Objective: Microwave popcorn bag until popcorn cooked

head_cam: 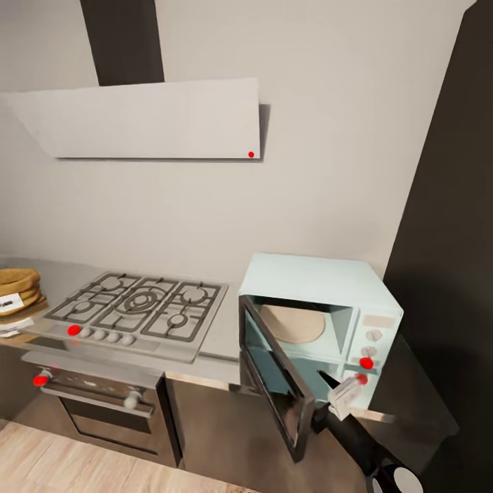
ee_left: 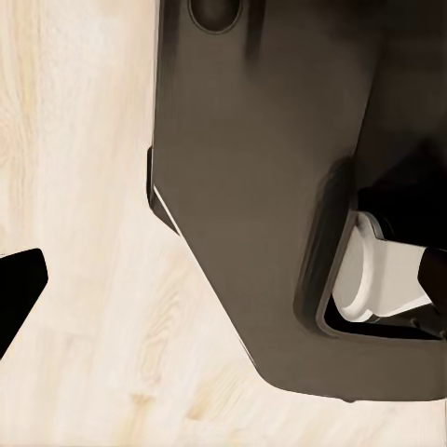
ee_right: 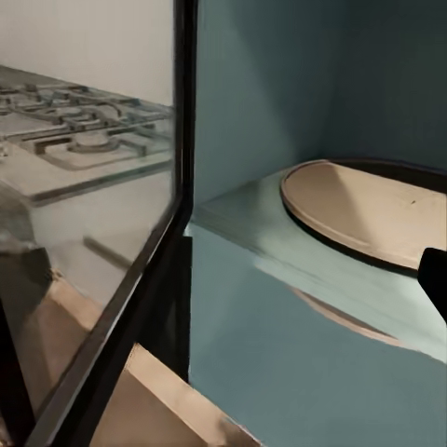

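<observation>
The countertop (head_cam: pixel 219 335) is a long grey steel surface with a dull sheen, set over dark cabinet fronts. A flat, pale extractor hood (head_cam: pixel 147 120) slopes from the wall above it. A grey gas hob (head_cam: pixel 140 308) with grey cast grates is let into the worktop; a dark built-in oven (head_cam: pixel 103 404) with a steel handle sits beneath. The floor (ee_left: pixel 84 233) is pale wood-grain plank.

The microwave (head_cam: pixel 322 287) is a boxy mint-blue unit at the right end of the countertop, with round knobs on its side panel. Its dark-framed glass door (head_cam: pixel 274 383) stands swung open. Inside, a round beige turntable (ee_right: pixel 372 209) lies flat on the smooth blue cavity floor.

The right gripper (head_cam: pixel 333 390), black with a translucent finger, sits just beside the open door's edge; whether its fingers are apart or together cannot be determined. Something brown rests at the far left. The popcorn bag's position cannot be determined.
</observation>
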{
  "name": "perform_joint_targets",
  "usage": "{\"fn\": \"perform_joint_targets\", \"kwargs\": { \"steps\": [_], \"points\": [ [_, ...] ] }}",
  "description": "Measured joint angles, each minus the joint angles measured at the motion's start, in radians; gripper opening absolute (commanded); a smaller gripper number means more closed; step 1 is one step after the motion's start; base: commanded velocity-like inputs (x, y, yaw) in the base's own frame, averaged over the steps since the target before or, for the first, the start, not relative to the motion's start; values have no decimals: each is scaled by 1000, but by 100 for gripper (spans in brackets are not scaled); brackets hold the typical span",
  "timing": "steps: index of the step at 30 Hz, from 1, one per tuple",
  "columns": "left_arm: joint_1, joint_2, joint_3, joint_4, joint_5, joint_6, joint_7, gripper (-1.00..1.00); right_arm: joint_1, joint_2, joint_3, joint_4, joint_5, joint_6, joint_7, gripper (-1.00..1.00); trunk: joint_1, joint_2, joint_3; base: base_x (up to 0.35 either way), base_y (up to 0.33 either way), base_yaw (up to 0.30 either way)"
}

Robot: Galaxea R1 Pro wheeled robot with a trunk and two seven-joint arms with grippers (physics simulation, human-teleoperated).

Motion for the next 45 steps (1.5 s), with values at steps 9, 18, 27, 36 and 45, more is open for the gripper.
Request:
{"fn": "perform_joint_targets", "kwargs": {
  "steps": [9,18,27,36,45],
  "points": [
    [0,0,0,0,0,0,0,100,0,0,0,0,0,-3,-1,100,0,0,0,-12,0,243],
    [0,0,0,0,0,0,0,100,0,0,0,0,0,-9,-2,100,0,0,0,0,0,244],
    [0,0,0,0,0,0,0,100,0,0,0,0,0,-9,-2,100,0,0,0,0,0,245],
    [0,0,0,0,0,0,0,100,0,0,0,0,-1,-1,-2,100,0,0,0,0,0,120],
    [0,0,0,0,0,1,0,100,0,0,-1,0,-1,0,-3,100,0,0,0,0,0,161]
  ]
}}
